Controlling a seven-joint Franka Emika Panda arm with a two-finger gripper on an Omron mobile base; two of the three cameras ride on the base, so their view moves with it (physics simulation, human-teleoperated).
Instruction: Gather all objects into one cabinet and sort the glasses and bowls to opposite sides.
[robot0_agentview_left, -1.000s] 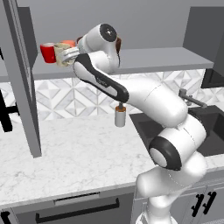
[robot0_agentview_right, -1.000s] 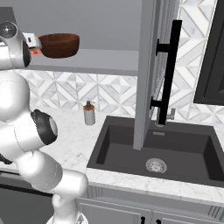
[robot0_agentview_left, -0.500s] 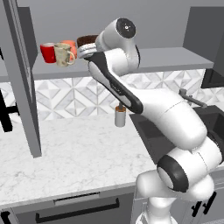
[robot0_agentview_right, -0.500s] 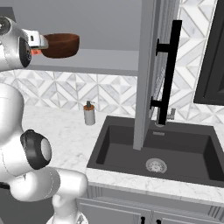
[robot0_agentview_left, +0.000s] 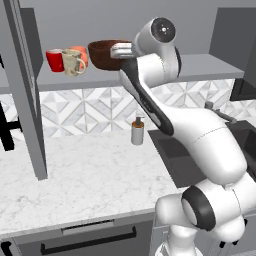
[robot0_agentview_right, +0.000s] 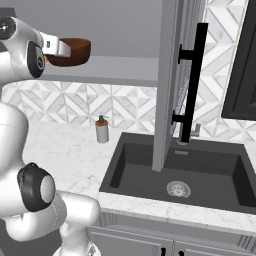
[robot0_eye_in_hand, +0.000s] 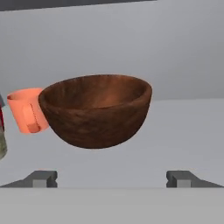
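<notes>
The brown wooden bowl (robot0_eye_in_hand: 98, 109) stands upright on the grey cabinet shelf (robot0_agentview_left: 200, 67). My gripper (robot0_eye_in_hand: 112, 179) faces it from the front, open wide, with nothing between its fingertips (robot0_eye_in_hand: 41, 178) and a gap to the bowl. In the left base view the hand (robot0_agentview_left: 121, 49) sits in front of the bowl (robot0_agentview_left: 105, 54). To the bowl's left the three cups stand close together: the red one (robot0_agentview_left: 55, 60), the beige patterned one (robot0_agentview_left: 72, 63) and the orange one (robot0_agentview_left: 81, 53). The orange cup (robot0_eye_in_hand: 28, 109) is just behind the bowl's left side.
The cabinet's open doors jut out at the left (robot0_agentview_left: 25, 90) and at the right (robot0_agentview_right: 172, 75), the latter with a long black handle (robot0_agentview_right: 192, 85). A white soap dispenser (robot0_agentview_left: 137, 131) stands on the marble counter (robot0_agentview_left: 75, 175) by the black sink (robot0_agentview_right: 175, 170).
The hand has swung right along the shelf, from in front of the cups to in front of the bowl. The cups and bowl have stayed put, and the jaws have stayed open.
</notes>
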